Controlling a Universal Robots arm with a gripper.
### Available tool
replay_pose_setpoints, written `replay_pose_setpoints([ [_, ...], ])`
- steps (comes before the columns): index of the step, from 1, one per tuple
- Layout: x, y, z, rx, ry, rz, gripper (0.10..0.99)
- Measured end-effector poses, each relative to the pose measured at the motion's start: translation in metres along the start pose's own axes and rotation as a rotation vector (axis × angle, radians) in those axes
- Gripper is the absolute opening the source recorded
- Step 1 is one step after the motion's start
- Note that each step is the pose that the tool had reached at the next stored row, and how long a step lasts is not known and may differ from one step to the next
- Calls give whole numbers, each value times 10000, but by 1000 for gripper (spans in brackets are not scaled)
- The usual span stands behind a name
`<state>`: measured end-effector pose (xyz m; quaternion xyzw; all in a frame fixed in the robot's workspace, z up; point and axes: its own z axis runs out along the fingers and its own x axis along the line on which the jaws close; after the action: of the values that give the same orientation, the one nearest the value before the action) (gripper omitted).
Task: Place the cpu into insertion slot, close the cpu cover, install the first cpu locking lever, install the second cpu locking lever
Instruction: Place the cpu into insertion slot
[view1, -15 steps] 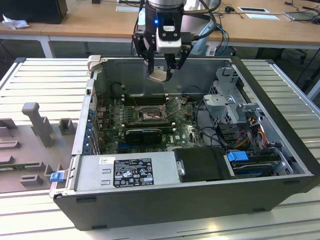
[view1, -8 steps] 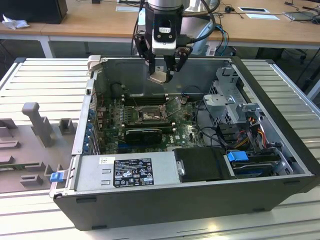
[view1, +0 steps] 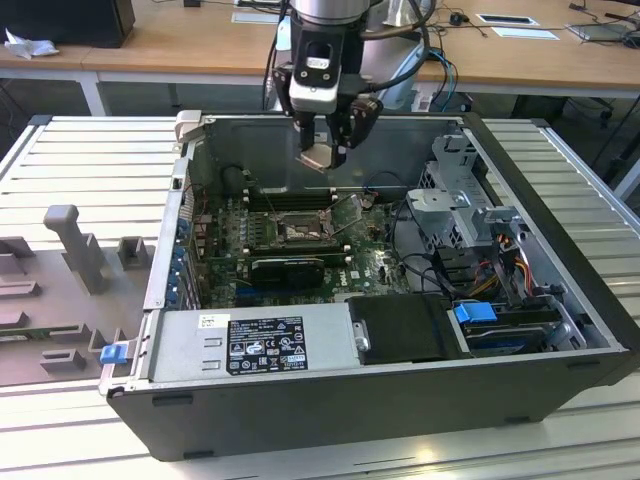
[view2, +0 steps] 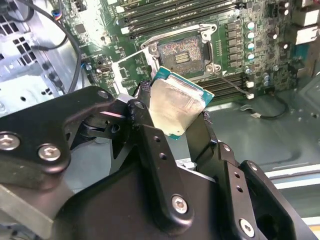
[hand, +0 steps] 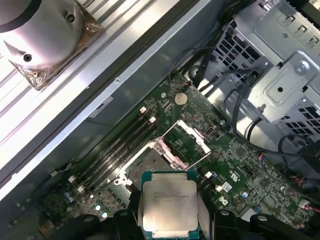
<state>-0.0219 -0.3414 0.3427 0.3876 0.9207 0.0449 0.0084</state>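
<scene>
None of four steps is done: the black claw is gripping the flat silver-beige square cpu, upper centre of the exterior view, above the empty dark-framed square insertion slot; its silvery hinged cpu cover is standing open.

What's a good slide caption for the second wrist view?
The fingers hold the cpu above the open insertion slot, cpu cover raised.

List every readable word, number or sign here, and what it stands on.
Nothing reads clearly.
Black label on power supply: print too small.
White sticker beside it: blurred.
cpu face: faint lines of print, unreadable.
Motherboard: white markings, too small.
</scene>
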Motion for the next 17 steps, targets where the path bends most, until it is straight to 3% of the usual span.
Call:
replay_pose_setpoints([
  [10, -2, -8, 90, -18, -82, 915, 529],
  [17, -3, -16, 176, -51, -240, 2683, 529],
])
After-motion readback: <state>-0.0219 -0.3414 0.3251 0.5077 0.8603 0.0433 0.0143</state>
